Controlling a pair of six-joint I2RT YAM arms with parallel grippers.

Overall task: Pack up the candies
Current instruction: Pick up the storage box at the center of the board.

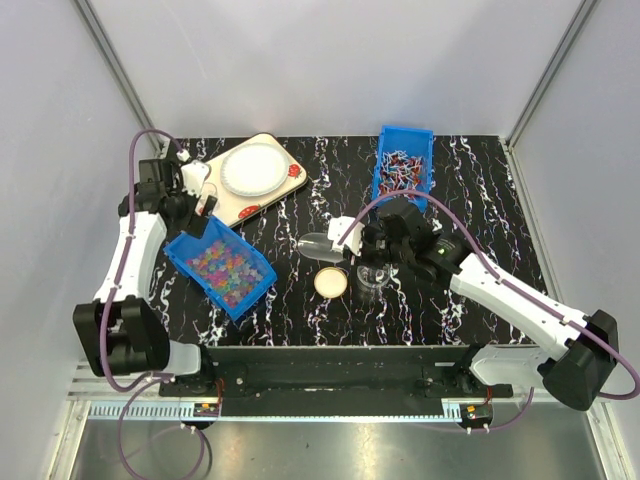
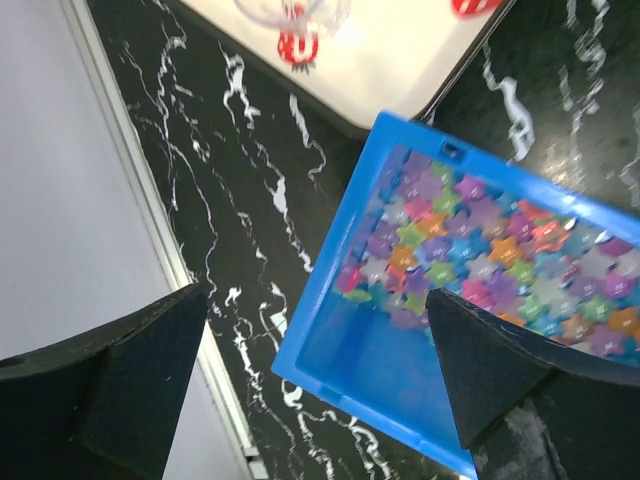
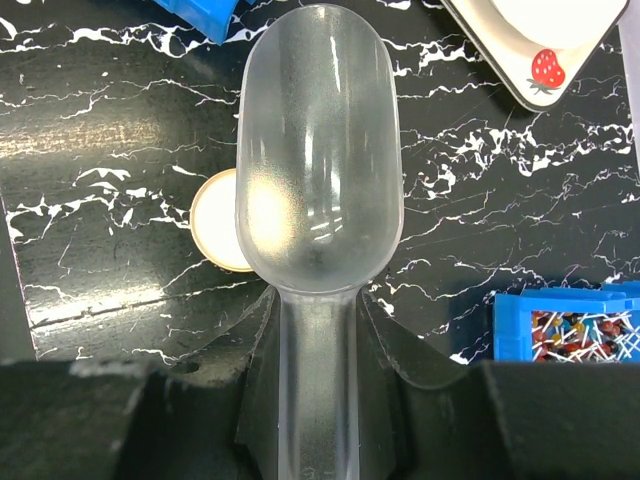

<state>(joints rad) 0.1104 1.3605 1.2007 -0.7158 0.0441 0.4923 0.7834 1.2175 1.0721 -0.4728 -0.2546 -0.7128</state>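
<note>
As white walls (image 1: 330, 60) surround, marbled table (image 1: 470, 200) bears candies (image 1: 225, 268).

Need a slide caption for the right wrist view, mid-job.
Empty clear scoop gripped by the right end effector over the black marbled table, round cream disc showing behind its bowl.

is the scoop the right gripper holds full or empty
Empty. The clear scoop in the right gripper shows only the marbled table and a cream disc through its bowl, nothing inside.
</note>
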